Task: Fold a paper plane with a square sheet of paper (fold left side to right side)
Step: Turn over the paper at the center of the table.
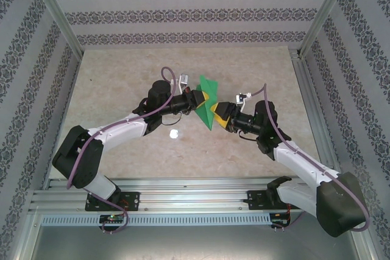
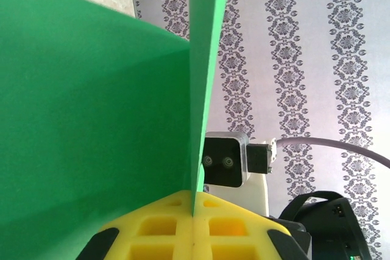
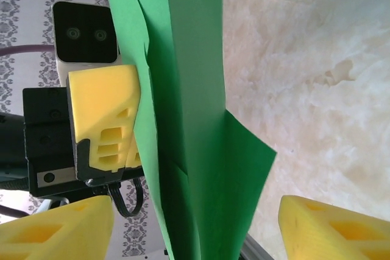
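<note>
The bright-green sheet of paper (image 1: 207,105) is folded into a narrow pointed shape with layered flaps and is held up off the table between the two arms. My left gripper (image 1: 200,99) is shut on it. In the left wrist view the yellow pads (image 2: 158,229) meet with the paper's edge (image 2: 204,89) pinched in the seam. My right gripper (image 1: 220,115) is open. Its yellow fingertips (image 3: 61,229) stand wide apart on either side of the hanging paper (image 3: 195,120) without touching it.
A small white round speck (image 1: 174,133) lies on the beige tabletop (image 1: 122,77) just below the left arm. Patterned walls and metal frame posts (image 1: 56,13) enclose the table. The left gripper's yellow finger (image 3: 103,114) sits close beside the paper in the right wrist view.
</note>
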Tool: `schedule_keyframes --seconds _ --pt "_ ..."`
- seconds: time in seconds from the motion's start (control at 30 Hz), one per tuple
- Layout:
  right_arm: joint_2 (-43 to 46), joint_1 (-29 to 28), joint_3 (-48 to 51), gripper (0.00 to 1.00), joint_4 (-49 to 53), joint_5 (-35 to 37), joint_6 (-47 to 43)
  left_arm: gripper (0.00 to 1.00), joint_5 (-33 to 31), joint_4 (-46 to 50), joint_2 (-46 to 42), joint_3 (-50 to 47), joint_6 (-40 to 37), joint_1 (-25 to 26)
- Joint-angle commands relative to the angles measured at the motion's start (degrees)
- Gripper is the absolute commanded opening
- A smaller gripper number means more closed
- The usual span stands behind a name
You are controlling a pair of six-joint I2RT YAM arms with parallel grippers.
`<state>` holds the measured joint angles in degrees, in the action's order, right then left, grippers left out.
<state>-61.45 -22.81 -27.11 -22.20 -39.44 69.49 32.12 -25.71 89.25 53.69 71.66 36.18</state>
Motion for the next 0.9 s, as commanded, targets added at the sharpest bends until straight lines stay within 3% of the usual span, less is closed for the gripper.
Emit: schedule_keyframes --seconds 0.0,0.2,0.57,0.67,0.73,0.8,0.87 --pt "-2.05 -0.36 2.43 0.72 -15.64 -2.82 4.28 0.03 0.47 -2.38 -1.3 1.89 0.36 0.73" --pt "-8.8 -2.77 2.25 0.63 -27.89 -3.1 11.26 0.03 1.25 -3.46 -1.4 1.72 0.79 0.73" --pt "-4.52 -2.16 1.28 0.3 -14.5 -1.6 6.3 0.05 0.57 -1.75 -2.02 0.71 -0.48 0.75" --pt "-4.08 -1.8 1.45 0.22 -13.35 -1.52 5.8 0.09 0.35 -0.84 -2.51 0.75 -1.12 0.73" --pt "-3.59 -1.72 0.98 0.15 -10.77 -1.54 4.37 0.18 0.06 0.19 -2.95 0.85 -1.74 0.67" --pt "-2.68 -1.71 -0.08 0.1 -5.72 -1.26 1.22 0.3 0.25 1.4 -3.54 1.05 -2.66 0.43" --pt "-1.17 -1.84 -2.29 0.04 3.85 0.09 -4.02 0.33 0.64 3.68 -5.14 1.1 -4.41 -0.22"
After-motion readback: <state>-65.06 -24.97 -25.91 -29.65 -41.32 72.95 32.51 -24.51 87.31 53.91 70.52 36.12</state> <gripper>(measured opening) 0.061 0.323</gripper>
